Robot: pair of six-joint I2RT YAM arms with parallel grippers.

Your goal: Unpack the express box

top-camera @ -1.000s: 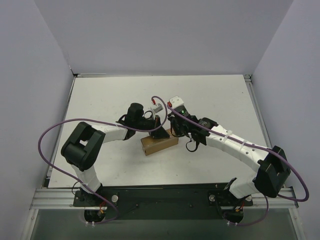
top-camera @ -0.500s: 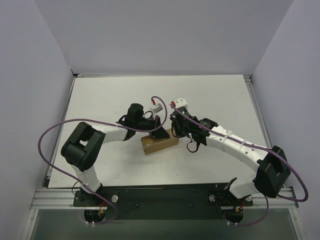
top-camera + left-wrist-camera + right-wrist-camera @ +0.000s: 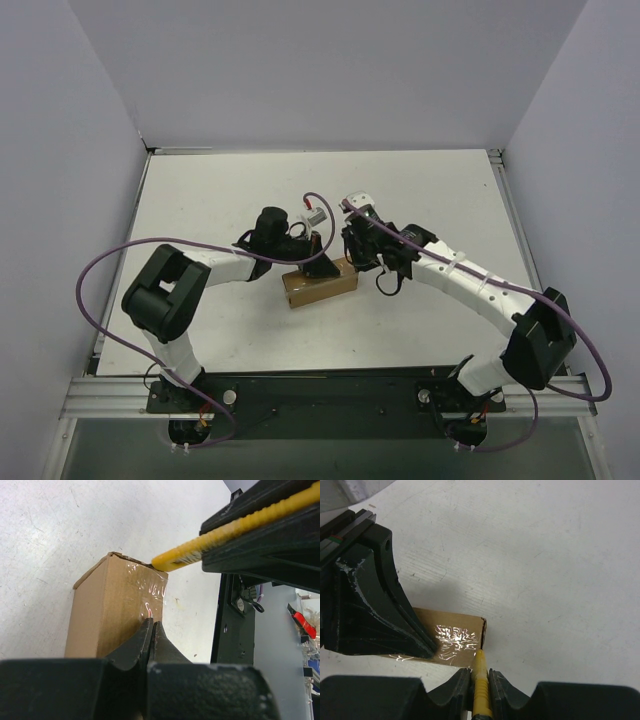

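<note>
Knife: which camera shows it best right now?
Left wrist: the knife shows side-on, tip at the taped end of the box. Right wrist shows only its front, clamped in the right claw. Overhead, arms hide it.

I see the express box (image 3: 322, 287) blocked from above: closed left gripper (image 3: 153, 626) on it, right gripper (image 3: 479, 674) holding a utility knife (image 3: 200, 542) at its corner. Tabletop (image 3: 200, 190) lies open around them.

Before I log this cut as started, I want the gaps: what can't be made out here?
- Blade: too small to tell at the utility knife tip against the express box, both wrist views.
- Box contents: hidden by closed taped cardboard, every view.
- Utility knife, top view: hidden under the right gripper.
- Box's near end, left wrist view: behind the shut left gripper.
</note>
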